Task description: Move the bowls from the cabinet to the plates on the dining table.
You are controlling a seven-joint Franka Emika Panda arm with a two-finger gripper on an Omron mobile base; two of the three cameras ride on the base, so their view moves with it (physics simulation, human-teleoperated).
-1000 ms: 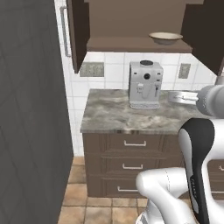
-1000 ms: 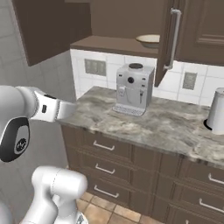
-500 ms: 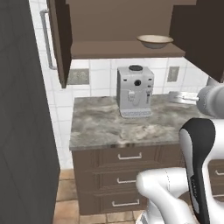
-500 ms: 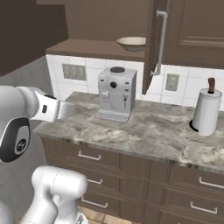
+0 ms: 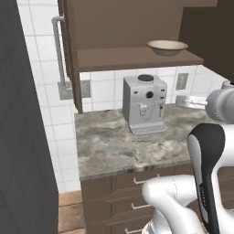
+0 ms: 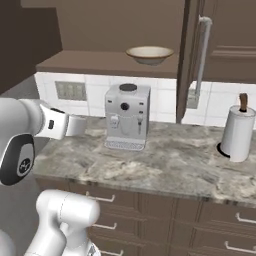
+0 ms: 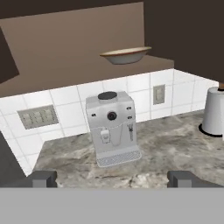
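With our pincer (image 7: 112,178) spread wide and empty low over the bench (image 7: 166,144), we judge we should lift it level with the tan bowl (image 7: 126,55) on the open cabinet (image 5: 132,58) shelf, clearing the coffee machine (image 7: 113,127) below.

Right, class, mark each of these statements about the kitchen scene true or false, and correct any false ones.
1. A tan bowl sits on the open cabinet shelf. True.
2. The gripper holds the bowl. False: its jaws are open and empty, down at counter level.
3. The coffee machine stands on the counter below the shelf. True.
4. The paper towel roll lies on its side. False: it stands upright.
5. Two bowls are on the shelf. False: one is visible.
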